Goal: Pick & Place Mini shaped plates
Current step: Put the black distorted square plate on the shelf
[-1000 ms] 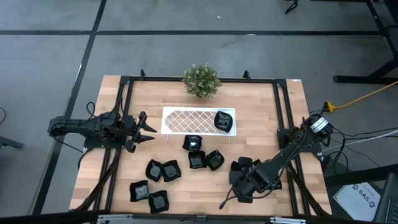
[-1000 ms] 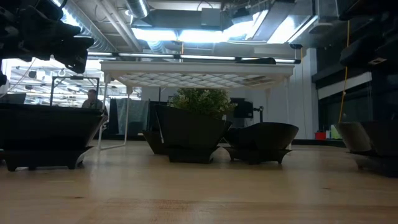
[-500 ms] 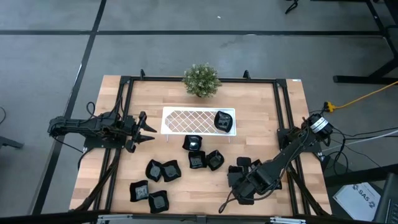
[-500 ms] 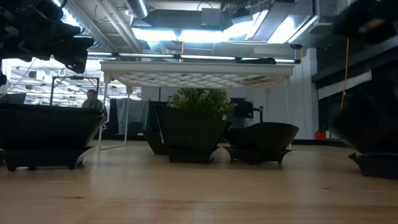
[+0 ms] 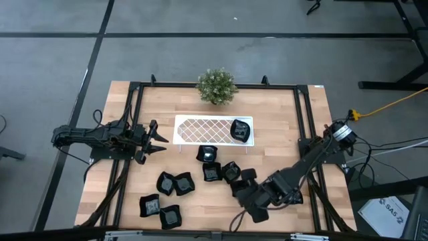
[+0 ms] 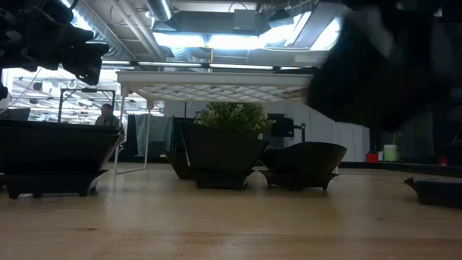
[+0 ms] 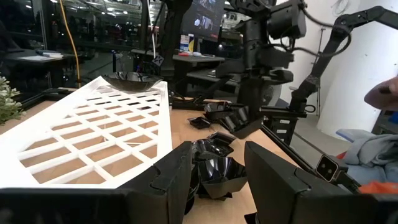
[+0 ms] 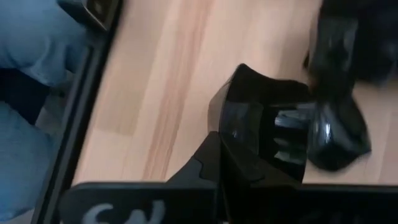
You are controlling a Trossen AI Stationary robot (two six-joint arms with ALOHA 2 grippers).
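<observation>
- One plate (image 8: 280, 134) is clamped in the right claw (image 5: 246, 191), lifted off the table (image 5: 281, 120).
- Other plates (image 5: 175, 182) lie to its left.
- Left claw (image 5: 160, 138) waits apart beside the tray (image 5: 200, 129).

Pale wooden table (image 5: 274, 120) with visible grain, smooth matt finish, framed by black metal rails (image 5: 214, 86), glossy black mini shaped plates (image 5: 175, 183) catching light, white plastic-looking lattice tray (image 5: 204, 129), matt dark gripper fingers (image 7: 267, 171), leafy potted plant (image 5: 216, 86).
</observation>
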